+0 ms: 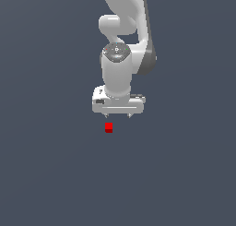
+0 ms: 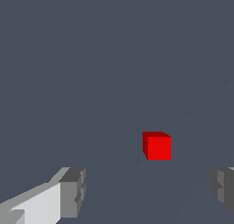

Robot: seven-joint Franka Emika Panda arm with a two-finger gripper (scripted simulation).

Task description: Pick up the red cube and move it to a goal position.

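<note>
Hand (image 1: pixel 118 115) spread above tiny bright-red cube (image 1: pixel 109 127), darker-shaded side.

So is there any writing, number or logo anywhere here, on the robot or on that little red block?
None that can be read.
The red cube has plain faces in both views, no label.
The hand and the arm are plain white and grey; a small dark patch on the hand's side and tiny coloured specks on the round joint cap are too small to read.

No readable text, label or number anywhere — arm and cube alike are unmarked.
</note>
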